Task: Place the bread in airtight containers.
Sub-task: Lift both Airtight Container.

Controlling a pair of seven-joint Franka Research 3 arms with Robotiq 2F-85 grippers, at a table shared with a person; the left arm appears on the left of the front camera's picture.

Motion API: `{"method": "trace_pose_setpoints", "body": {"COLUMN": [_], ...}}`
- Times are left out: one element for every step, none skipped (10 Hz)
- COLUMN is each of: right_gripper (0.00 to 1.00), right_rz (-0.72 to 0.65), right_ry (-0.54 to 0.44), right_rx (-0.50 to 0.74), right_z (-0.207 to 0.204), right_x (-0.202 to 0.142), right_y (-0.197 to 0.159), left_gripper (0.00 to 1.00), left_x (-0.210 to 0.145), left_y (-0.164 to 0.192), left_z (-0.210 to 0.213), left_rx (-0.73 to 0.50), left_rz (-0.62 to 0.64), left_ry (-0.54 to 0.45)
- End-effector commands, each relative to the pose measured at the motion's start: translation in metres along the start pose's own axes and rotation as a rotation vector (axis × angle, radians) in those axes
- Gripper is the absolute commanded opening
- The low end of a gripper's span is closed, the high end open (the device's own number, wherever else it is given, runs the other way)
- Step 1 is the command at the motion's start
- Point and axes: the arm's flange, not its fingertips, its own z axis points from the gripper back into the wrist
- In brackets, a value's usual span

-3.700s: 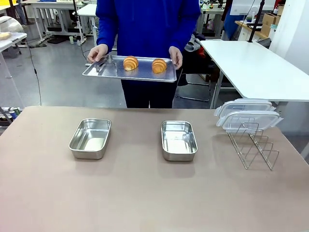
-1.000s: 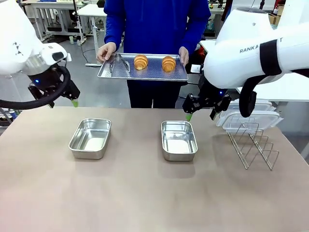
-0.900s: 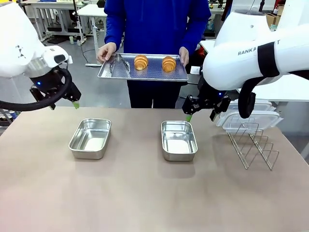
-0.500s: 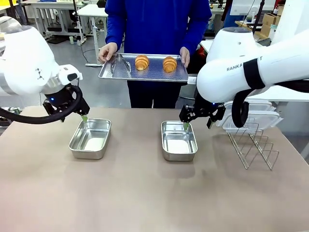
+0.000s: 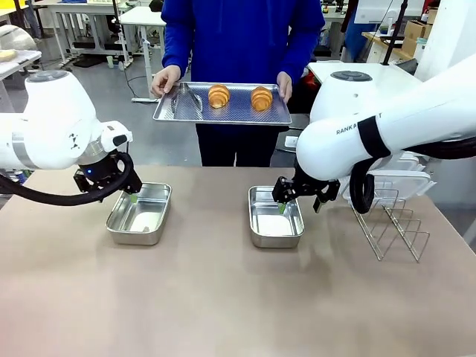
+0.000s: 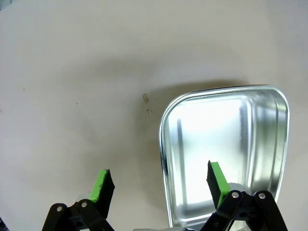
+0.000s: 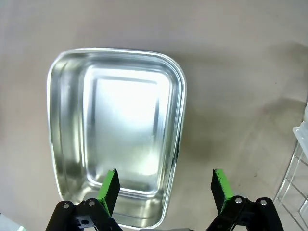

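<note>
Viewing from the front: left gripper [image 5: 123, 195] and right gripper [image 5: 297, 203] spread wide, empty, low over left pan [image 5: 141, 220] and right pan [image 5: 274, 224]; croissants [image 5: 219, 95] on the held tray [image 5: 234, 113] at 12 o'clock, well apart, nearer the right gripper. Left wrist: fingers [image 6: 103, 185] straddling pan wall, pan toward 1 o'clock. Right wrist: likewise, toward 11.

Two golden-brown, crescent-shaped croissants with ridged flaky crusts, left croissant [image 5: 219, 95] and right croissant [image 5: 261, 97], side by side but apart, on the right half of a flat metal tray [image 5: 223, 114] held up beyond the table's far edge.

Two shiny rectangular stainless steel pans with rounded corners, left pan [image 5: 139, 213] and right pan [image 5: 276, 216] — empty, lidless, upright on the brown table [image 5: 223, 305], well apart, nearer its far edge.
</note>
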Motion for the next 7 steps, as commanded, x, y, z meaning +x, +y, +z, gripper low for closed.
{"method": "trace_pose_setpoints", "body": {"right_gripper": [1.00, 1.00, 1.00, 1.00, 0.41, 0.41, 0.00], "right_rz": [-0.044, -0.049, -0.061, -0.072, -0.084, -0.104, -0.109], "right_ry": [-0.030, -0.036, -0.041, -0.041, -0.044, -0.039, -0.038], "right_rx": [-0.028, -0.038, -0.053, -0.065, -0.071, -0.060, -0.062], "right_z": [-0.0101, -0.0134, -0.0152, -0.0172, -0.0184, -0.0190, -0.0191], "right_x": [-0.0030, -0.0040, -0.0027, -0.0035, -0.0025, -0.0029, -0.0024], "right_y": [0.0046, 0.0038, 0.0022, 0.0007, -0.0018, -0.0034, -0.0044], "left_gripper": [1.00, 1.00, 1.00, 1.00, 1.00, 0.44, 0.44], "left_x": [-0.0030, -0.0053, -0.0055, -0.0082, -0.0085, -0.0109, -0.0119], "left_y": [-0.0049, -0.0052, -0.0048, -0.0048, -0.0036, -0.0048, -0.0056], "left_z": [-0.0034, -0.0061, -0.0071, -0.0084, -0.0092, -0.0099, -0.0107], "left_rx": [0.018, 0.022, 0.028, 0.032, 0.047, 0.049, 0.052], "left_rz": [0.018, 0.020, 0.018, 0.024, 0.045, 0.025, 0.016], "left_ry": [-0.003, 0.004, 0.010, 0.014, 0.023, 0.027, 0.034]}}
